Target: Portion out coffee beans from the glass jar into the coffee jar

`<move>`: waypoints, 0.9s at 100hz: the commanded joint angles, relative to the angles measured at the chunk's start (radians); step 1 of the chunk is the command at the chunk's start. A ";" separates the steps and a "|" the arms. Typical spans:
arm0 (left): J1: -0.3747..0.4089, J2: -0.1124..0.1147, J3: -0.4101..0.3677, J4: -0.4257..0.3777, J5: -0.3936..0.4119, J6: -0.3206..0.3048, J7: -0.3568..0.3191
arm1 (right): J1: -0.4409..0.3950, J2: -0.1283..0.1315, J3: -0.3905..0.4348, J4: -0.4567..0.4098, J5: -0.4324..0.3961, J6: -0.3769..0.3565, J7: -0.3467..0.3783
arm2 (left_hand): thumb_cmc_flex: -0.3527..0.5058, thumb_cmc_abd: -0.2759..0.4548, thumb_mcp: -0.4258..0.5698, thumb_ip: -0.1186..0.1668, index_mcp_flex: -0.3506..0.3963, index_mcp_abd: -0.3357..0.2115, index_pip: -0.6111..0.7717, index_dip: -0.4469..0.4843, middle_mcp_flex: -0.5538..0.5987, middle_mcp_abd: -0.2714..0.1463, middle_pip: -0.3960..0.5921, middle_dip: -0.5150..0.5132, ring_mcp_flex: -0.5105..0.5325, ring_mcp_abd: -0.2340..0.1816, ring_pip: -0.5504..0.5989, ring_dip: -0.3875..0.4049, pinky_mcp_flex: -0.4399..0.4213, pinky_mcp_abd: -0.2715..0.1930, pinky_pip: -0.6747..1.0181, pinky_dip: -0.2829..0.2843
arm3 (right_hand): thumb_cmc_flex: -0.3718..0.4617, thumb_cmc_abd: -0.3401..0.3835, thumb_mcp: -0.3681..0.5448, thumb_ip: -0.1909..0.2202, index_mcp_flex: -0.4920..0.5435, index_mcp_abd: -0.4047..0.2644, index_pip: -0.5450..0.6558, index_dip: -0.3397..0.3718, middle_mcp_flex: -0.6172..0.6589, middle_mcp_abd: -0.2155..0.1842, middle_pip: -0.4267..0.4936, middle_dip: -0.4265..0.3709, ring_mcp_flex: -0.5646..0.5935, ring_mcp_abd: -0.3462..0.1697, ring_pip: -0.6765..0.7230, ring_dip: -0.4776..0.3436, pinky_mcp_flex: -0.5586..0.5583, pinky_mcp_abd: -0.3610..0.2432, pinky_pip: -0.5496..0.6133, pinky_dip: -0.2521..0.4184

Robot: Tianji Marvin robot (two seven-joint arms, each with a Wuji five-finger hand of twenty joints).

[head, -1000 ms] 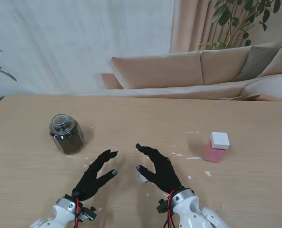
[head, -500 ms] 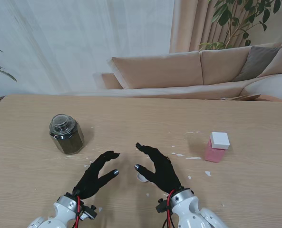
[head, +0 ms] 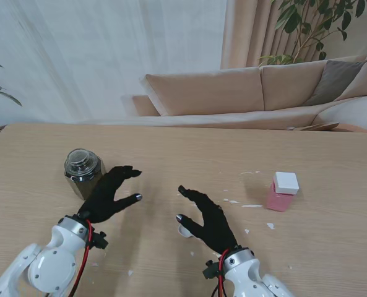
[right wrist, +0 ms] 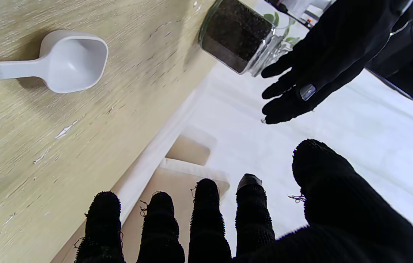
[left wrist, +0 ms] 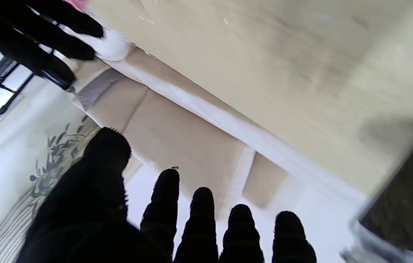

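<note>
None of the portioning is done. Your black-gloved left hand (head: 109,192) is empty, fingers spread, just beside the lidded glass jar of dark beans (head: 85,174). Your right hand (head: 207,218) is empty too, spread over the white plastic scoop (right wrist: 51,66). The pink jar with white lid (head: 283,192) sits well apart, right.
</note>
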 commanded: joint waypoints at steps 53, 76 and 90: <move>-0.157 0.048 -0.132 0.043 0.371 0.123 -0.128 | -0.012 -0.004 0.002 -0.009 0.019 -0.015 0.021 | 0.012 -0.067 -0.038 0.011 -0.014 -0.051 -0.076 0.047 0.018 -0.036 0.000 -0.013 -0.010 -0.005 -0.016 0.017 -0.005 -0.009 -0.035 -0.017 | 0.008 0.026 -0.021 -0.018 0.000 0.004 -0.004 0.016 -0.007 -0.015 -0.004 -0.010 0.027 0.007 0.007 0.014 -0.001 -0.001 0.018 0.020; -0.209 0.051 -0.121 0.111 0.398 0.183 -0.133 | -0.009 -0.005 -0.001 -0.006 0.019 -0.021 0.017 | -0.008 -0.122 -0.015 0.008 -0.071 -0.183 -0.151 0.056 -0.038 -0.115 -0.176 -0.070 -0.012 0.020 -0.055 -0.139 -0.013 0.048 -0.036 -0.038 | 0.012 0.025 -0.021 -0.016 0.001 0.005 -0.003 0.016 -0.007 -0.016 -0.003 -0.011 0.028 0.007 0.008 0.014 0.000 -0.001 0.018 0.021; -0.235 0.051 -0.101 0.137 0.394 0.221 -0.133 | -0.008 -0.005 -0.002 -0.005 0.019 -0.021 0.017 | -0.020 -0.137 0.017 0.002 -0.083 -0.196 -0.141 0.075 -0.037 -0.118 -0.184 -0.040 -0.012 0.029 -0.037 -0.144 -0.025 0.072 0.007 0.015 | 0.012 0.025 -0.021 -0.015 0.000 0.004 -0.002 0.016 -0.007 -0.016 -0.004 -0.011 0.028 0.008 0.007 0.014 0.002 -0.001 0.019 0.022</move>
